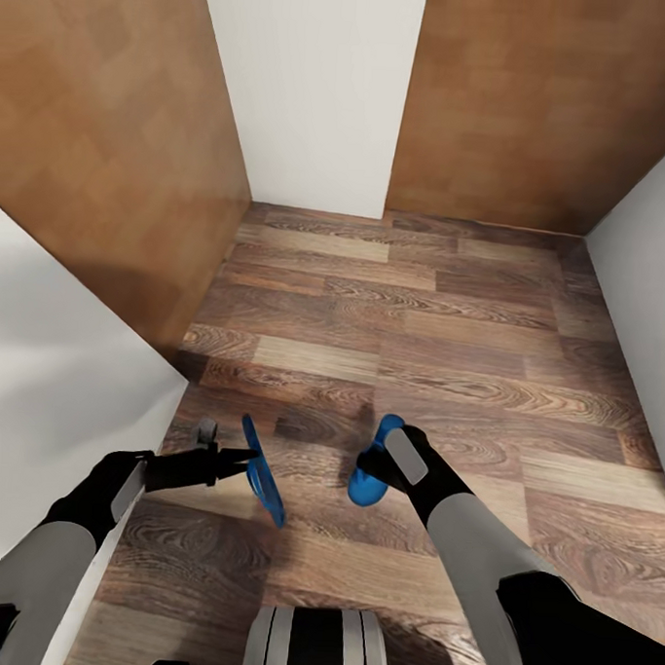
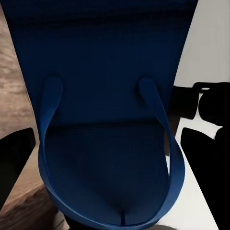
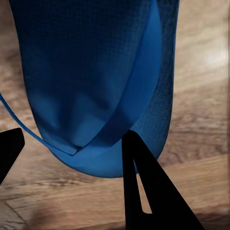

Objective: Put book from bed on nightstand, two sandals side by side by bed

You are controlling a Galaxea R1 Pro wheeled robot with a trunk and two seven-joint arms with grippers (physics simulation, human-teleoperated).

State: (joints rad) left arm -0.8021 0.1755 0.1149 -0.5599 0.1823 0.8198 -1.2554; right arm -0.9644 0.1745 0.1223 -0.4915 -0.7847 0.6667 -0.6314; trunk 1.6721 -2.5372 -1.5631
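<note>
Both bright blue sandals are held above the wood-plank floor in front of my base. One sandal [image 1: 264, 475] hangs edge-on from my left gripper [image 1: 244, 457], whose fingers stand wide apart on either side of it. In the left wrist view this sandal [image 2: 110, 96] shows its sole and thong straps between the dark fingers [image 2: 15, 158]. The other sandal [image 1: 369, 479] is in my right gripper [image 1: 385, 450], its fingers also apart. In the right wrist view it [image 3: 96, 72] hangs over the floor beside a black finger [image 3: 143, 191]. The book, bed and nightstand are out of view.
Brown wooden panels [image 1: 99, 135] stand to the left and at the back right [image 1: 540, 100], with a white wall section [image 1: 316, 88] between them. Pale surfaces close in at the near left [image 1: 57, 377] and right [image 1: 648, 271]. Plank floor [image 1: 402, 307] stretches ahead.
</note>
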